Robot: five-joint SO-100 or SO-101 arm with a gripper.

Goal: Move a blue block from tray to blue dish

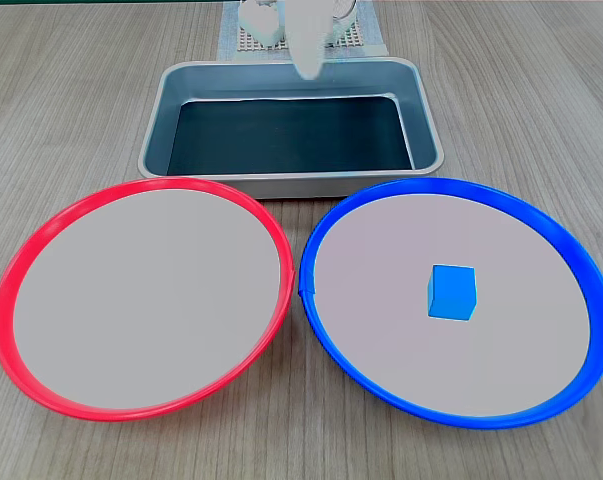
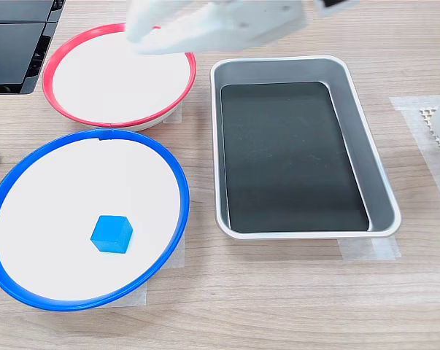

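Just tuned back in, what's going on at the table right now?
The blue block lies by itself inside the blue dish, and nothing is touching it. The tray looks empty, and so does the red dish. The gripper is blurred, raised above the red dish in the second exterior view; whether it is open cannot be told.

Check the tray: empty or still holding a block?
Empty. The tray shows only bare dark bottom in both exterior views; the blue block sits in the blue dish.

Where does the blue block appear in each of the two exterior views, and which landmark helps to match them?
First exterior view: the blue block lies right of centre, inside the blue dish.
Second exterior view: the blue block lies lower left, inside the blue dish.
Shared landmark: the tray.
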